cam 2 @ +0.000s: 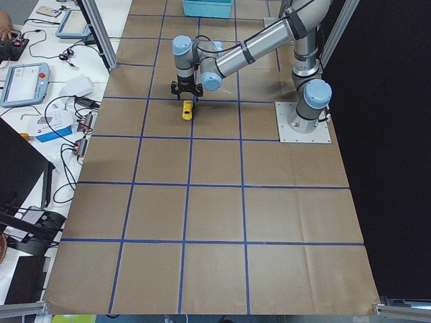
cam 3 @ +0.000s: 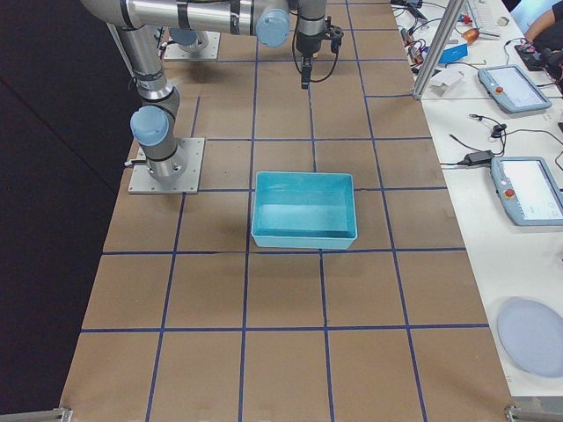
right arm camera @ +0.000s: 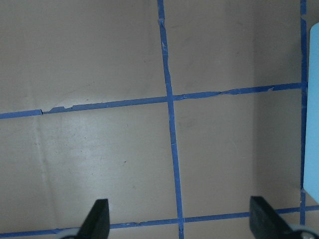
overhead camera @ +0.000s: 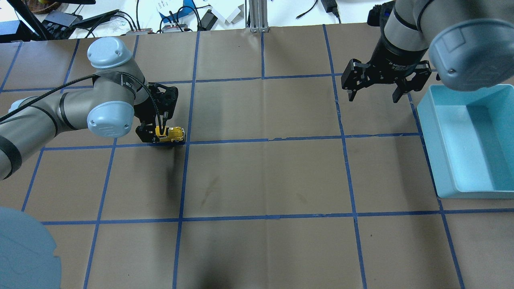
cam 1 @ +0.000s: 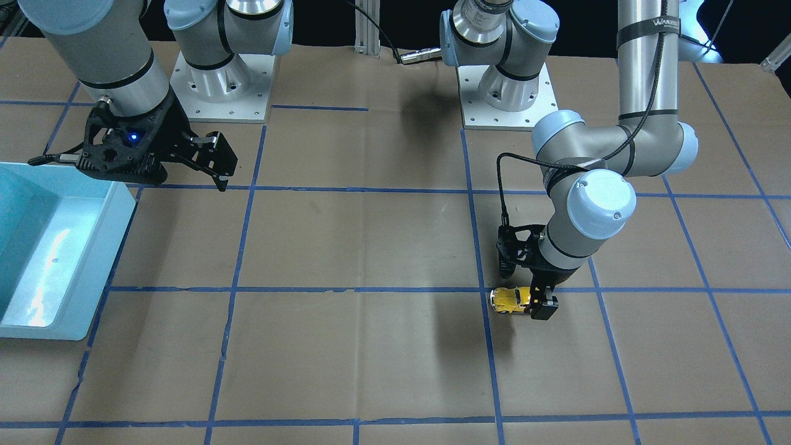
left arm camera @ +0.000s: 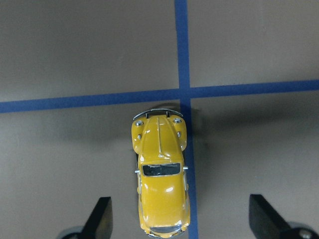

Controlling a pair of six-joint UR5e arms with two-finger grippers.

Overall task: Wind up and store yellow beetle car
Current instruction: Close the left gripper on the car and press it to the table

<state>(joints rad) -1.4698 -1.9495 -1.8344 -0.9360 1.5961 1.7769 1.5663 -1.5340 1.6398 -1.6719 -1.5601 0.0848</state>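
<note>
While the left gripper (left arm camera: 182,216) hangs open over the worktop (overhead camera: 261,180), the yellow beetle car (left arm camera: 160,172) sits below its fingers (left arm camera: 102,219). It touches neither finger and lies slightly nearer one.

Risk: on lowering and closing, that finger probably meets the car first and shoves it sideways, and free wheels would let it roll.

Body is glossy, rounded and hard-looking, so pads may slip off the curved flanks. Worktop is matte brown paper crossed by blue tape (left arm camera: 182,50).

Right gripper (overhead camera: 373,98), spread open and empty, hangs just beside the smooth light-blue bin (overhead camera: 427,148).

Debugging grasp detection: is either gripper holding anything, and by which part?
Nothing held. Left gripper is open; yellow beetle car sits below its fingers, clear of both. Right gripper open, empty.
</note>
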